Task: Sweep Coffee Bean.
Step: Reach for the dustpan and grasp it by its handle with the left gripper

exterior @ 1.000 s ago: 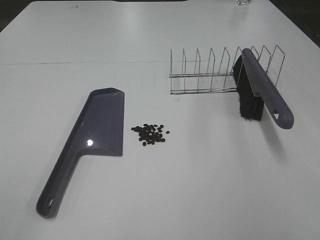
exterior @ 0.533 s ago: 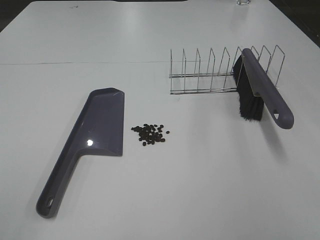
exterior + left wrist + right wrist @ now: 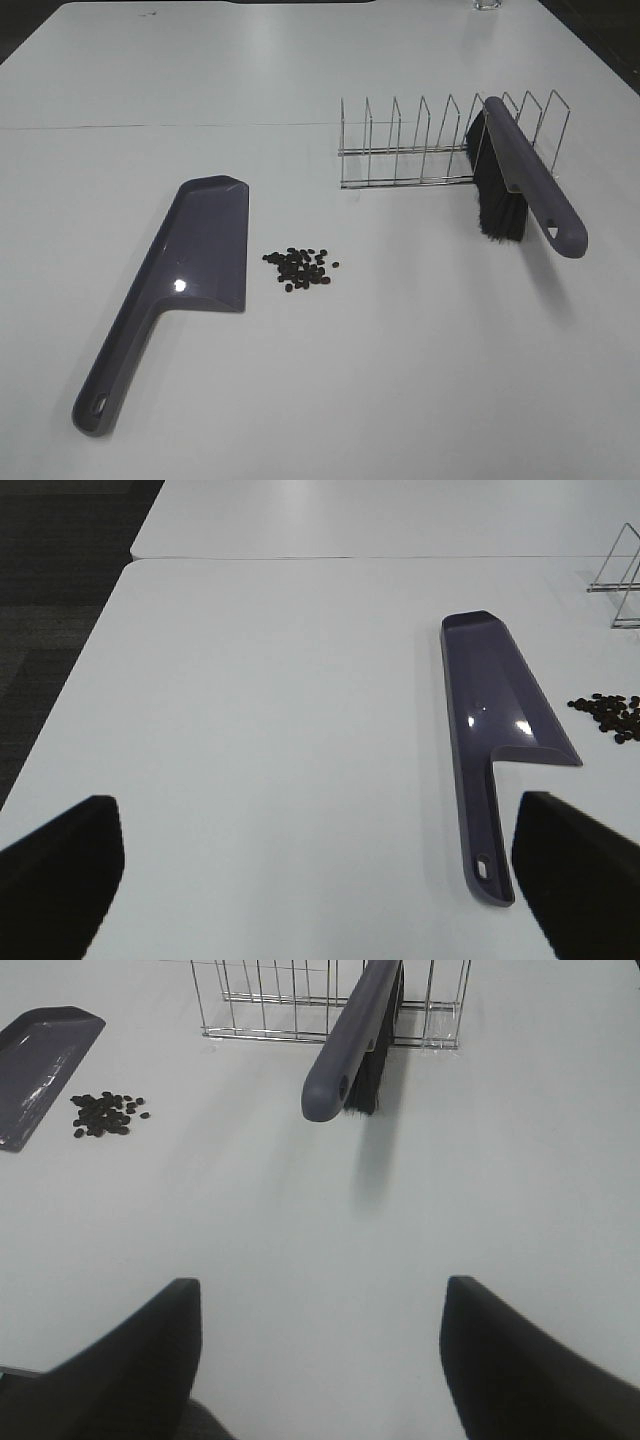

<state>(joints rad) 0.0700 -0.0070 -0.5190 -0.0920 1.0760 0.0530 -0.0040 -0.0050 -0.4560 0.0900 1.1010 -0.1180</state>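
Note:
A small cluster of dark coffee beans (image 3: 300, 267) lies on the white table, also in the left wrist view (image 3: 610, 713) and the right wrist view (image 3: 105, 1114). A purple dustpan (image 3: 180, 285) lies flat just left of them, handle toward the front; it also shows in the left wrist view (image 3: 495, 730). A purple brush (image 3: 520, 180) with black bristles leans in a wire rack (image 3: 430, 145), handle sticking out toward the front. My left gripper (image 3: 320, 875) is open, well short of the dustpan handle. My right gripper (image 3: 320, 1350) is open, short of the brush handle (image 3: 345, 1055). Neither arm shows in the exterior view.
The wire rack stands at the back right, also in the right wrist view (image 3: 290, 1005). A seam (image 3: 150, 126) runs across the table behind the dustpan. The table's left edge (image 3: 70, 720) meets dark floor in the left wrist view.

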